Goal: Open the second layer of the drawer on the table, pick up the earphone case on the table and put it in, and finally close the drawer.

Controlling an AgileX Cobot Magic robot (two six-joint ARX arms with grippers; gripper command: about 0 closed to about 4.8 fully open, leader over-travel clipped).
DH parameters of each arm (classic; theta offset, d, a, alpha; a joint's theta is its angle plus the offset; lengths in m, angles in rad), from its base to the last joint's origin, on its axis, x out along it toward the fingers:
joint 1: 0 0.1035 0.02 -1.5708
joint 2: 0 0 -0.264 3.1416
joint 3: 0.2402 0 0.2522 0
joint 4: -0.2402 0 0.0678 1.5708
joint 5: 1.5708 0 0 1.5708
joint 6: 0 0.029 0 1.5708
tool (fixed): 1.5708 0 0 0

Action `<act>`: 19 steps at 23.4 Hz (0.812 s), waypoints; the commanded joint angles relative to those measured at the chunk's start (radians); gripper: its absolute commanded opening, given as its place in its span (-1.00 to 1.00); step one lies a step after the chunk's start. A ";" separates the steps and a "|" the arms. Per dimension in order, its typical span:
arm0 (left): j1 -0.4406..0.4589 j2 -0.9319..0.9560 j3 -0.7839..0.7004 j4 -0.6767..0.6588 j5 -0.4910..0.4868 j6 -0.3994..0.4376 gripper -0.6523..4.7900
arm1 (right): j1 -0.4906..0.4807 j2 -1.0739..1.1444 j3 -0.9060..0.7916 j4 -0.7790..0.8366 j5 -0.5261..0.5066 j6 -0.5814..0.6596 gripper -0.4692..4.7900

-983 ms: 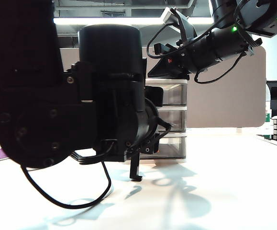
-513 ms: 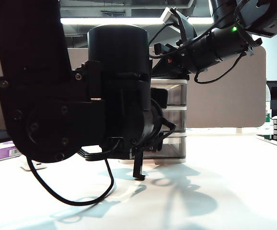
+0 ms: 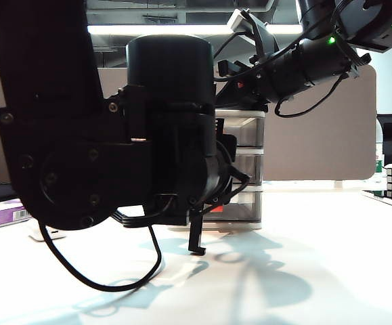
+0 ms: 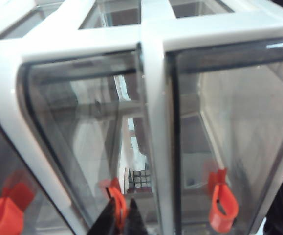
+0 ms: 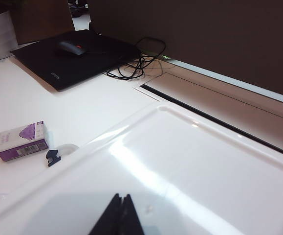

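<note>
My left hand point(image 4: 120, 220) is clamped on the red-orange handle point(image 4: 116, 196) of the drawer point(image 4: 151, 98)'s second layer point(image 4: 90, 137). My right hand point(image 5: 118, 215) rests narrow, fingers together, on the drawer's top.

Left claw point(image 4: 120, 215) pinches middle handle point(image 4: 116, 193) — closed.

The drawer point(image 4: 156, 98) has glossy white plastic framing and smoky translucent trays.

Left arm point(image 3: 101, 135) hides most of the drawer point(image 3: 246, 169).
</note>
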 commanded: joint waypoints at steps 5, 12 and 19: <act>-0.089 0.014 -0.057 -0.058 -0.059 -0.005 -0.78 | 0.002 0.007 0.000 -0.074 0.000 0.008 -0.84; -0.116 0.014 -0.109 -0.060 -0.077 -0.053 -0.78 | 0.002 0.008 0.000 -0.162 -0.007 0.008 -0.84; -0.116 0.014 -0.110 -0.062 0.048 -0.097 -0.78 | 0.008 0.008 -0.001 -0.267 -0.024 -0.025 -0.84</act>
